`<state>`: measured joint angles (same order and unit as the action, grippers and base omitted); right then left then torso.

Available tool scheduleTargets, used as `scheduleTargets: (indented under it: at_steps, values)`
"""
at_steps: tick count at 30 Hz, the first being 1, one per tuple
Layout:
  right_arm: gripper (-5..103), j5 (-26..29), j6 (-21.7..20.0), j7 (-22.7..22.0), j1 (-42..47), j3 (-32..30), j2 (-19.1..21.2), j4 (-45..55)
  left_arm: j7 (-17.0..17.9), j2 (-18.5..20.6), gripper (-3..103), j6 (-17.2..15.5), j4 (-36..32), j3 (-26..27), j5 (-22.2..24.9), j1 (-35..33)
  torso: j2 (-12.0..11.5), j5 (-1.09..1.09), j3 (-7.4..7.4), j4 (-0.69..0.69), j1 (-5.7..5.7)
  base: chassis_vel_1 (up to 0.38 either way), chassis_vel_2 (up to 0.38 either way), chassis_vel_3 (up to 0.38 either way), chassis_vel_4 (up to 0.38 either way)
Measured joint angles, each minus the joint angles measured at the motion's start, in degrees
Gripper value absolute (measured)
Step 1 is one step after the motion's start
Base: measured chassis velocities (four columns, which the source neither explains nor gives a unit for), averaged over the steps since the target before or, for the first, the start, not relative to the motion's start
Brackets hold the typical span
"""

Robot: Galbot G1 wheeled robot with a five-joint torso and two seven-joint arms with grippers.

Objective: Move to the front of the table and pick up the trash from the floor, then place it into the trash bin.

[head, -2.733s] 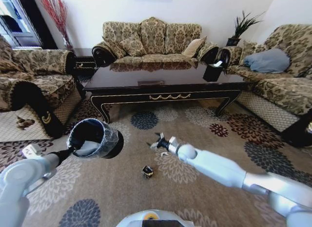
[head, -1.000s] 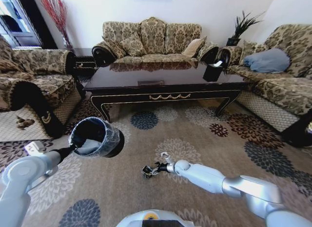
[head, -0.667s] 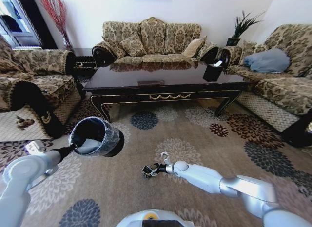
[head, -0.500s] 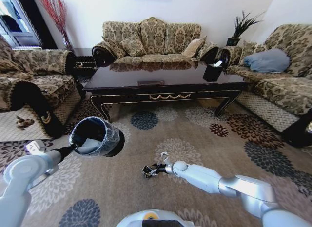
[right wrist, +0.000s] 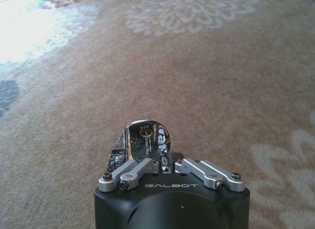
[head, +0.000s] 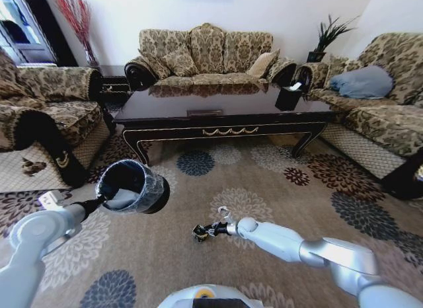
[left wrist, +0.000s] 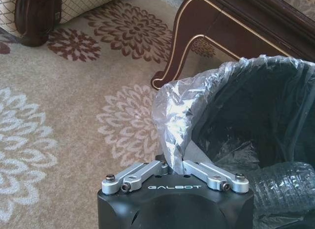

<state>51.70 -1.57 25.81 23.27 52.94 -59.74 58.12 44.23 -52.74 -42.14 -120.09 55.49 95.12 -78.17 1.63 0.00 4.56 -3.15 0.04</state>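
- Two grey-white arms reach out over the flower-patterned beige carpet [head: 284,189], in front of the long low coffee table of glossy dark wood with gold scroll ornament [head: 218,116].
- The right gripper [head: 206,231] is low at the carpet, its fingers closed narrowly on a small dark crumpled wrapper piece of trash [head: 198,233]; in the right wrist view the piece [right wrist: 143,145] stands between the silver finger links, touching them.
- The wrapper bears gold and white print, too creased to read.
- "GALBOT" is printed in white on the black gripper body in both wrist views.
- The left gripper [left wrist: 175,166] is clamped on the rim of the small round black trash bin with clear plastic liner [head: 131,187], pinching liner and rim together.
- The bin is tilted, its mouth toward the camera, held up above the carpet to the left of the trash and well apart from it.
- Inside the bin lies a clear ribbed plastic bottle [left wrist: 285,182].
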Motion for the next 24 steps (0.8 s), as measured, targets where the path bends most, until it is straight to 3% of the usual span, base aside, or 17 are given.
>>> scheduleTargets:
  at_steps: [2, 4, 14, 21, 24]
  values:
    - [3, -0.24, 1.51, 1.03, 0.28, -0.24, -0.66, -0.61, -0.04, 0.09, 0, 0.00, 0.06, 0.00, -0.04, -0.05, 0.00, 0.01, 0.00, 0.00, 0.00, 0.000, 0.000, 0.000, 0.000]
    - [1, -0.25, 1.92, 1.19, 0.37, -0.27, -0.99, -0.77, -0.11, 0.21, 0, 0.00, 0.12, 0.05, -0.04, -0.10, 0.00, 0.01, 0.00, 0.00, 0.00, 0.000, 0.000, 0.000, 0.000]
    - [0, -2.90, 4.38, 3.54, 0.02, -0.69, -0.45, -1.10, -0.32, 0.48, 0, 0.00, 0.46, 0.10, -0.05, -0.36, 0.01, 0.01, 0.00, 0.01, 0.00, 0.000, 0.000, 0.000, 0.000]
    - [0, -3.85, 7.49, 0.45, -0.32, -7.03, 2.54, 1.60, -0.35, -0.97, 0, 0.00, 0.26, -2.19, -1.03, -0.18, 0.01, 0.00, 0.00, 0.00, 0.00, 0.000, 0.000, 0.000, 0.000]
    - [0, -4.36, 7.77, -1.23, -0.20, -12.19, 3.33, 4.34, 0.21, -3.63, 0, 0.03, -0.79, -2.93, -2.10, -1.04, 0.01, 0.01, 0.00, -0.01, 0.00, 0.000, 0.000, 0.000, 0.000]
